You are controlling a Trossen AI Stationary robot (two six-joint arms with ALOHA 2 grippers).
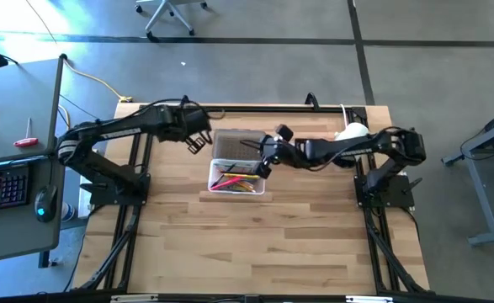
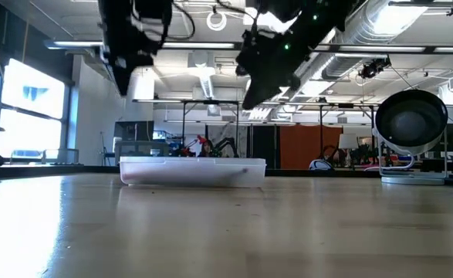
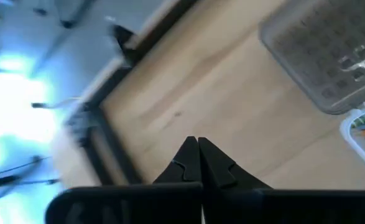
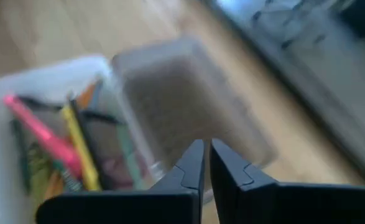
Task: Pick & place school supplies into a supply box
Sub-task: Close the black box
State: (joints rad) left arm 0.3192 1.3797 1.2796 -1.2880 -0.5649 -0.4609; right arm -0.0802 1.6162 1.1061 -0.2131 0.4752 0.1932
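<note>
Looks basically done: the school supplies (image 1: pixel 234 180) sit inside the supply box (image 1: pixel 236 189) mid-table, lid (image 1: pixel 234 144) hinged open on the far side, no strays visible, while the left gripper (image 1: pixel 198 139) and right gripper (image 1: pixel 261 165) hover, jaws together and empty.

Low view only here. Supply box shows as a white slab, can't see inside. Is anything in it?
Observer: Yes. The high view shows the supply box holding pens and markers, with the lid hinged open and lying flat behind it.
Operator: Where's the right tool?
Observer: Above the box's right edge, by the hinge, fingers shut and empty.
Operator: Left tool?
Observer: Just left of the lid, off the table, also shut and empty.
</note>
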